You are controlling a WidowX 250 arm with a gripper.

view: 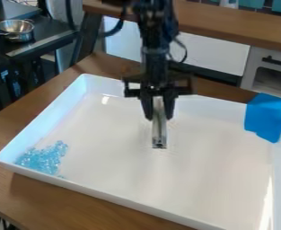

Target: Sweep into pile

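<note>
Metal bowl: far left of gripper, beyond tray. Light-blue beads: loose cluster in tray's near-left corner, left of gripper and nearer camera, well apart from it. Gripper: over tray, fingers clamped on slim silvery tool, tool pointing down; contact with tray floor unclear. Blue cloth: right of gripper, draped over tray's rim.
</note>
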